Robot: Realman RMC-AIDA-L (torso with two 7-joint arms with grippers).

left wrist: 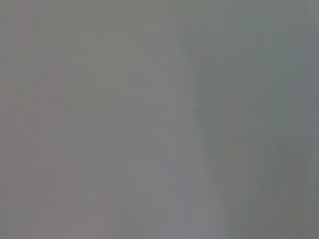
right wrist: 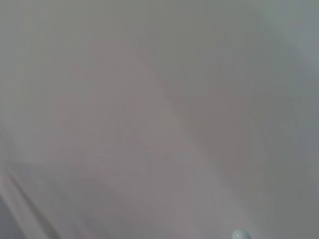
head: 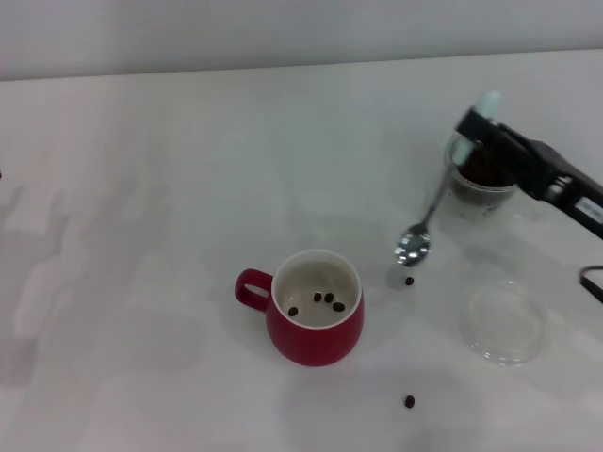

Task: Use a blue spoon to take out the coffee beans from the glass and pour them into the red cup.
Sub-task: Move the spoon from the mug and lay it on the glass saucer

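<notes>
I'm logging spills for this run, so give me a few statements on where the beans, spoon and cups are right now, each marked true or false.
1. The red cup has a few coffee beans inside. True.
2. The blue spoon lies flat on the table with no gripper on it. False: the right gripper holds it by the handle end, bowl hanging down.
3. Two stray beans lie on the table, one under the spoon's bowl, one in front of the cup. True.
4. The glass is empty. False: a dark heap of beans shows inside.
5. The spoon's bowl is above the red cup. False: it is between the cup and the glass.
</notes>
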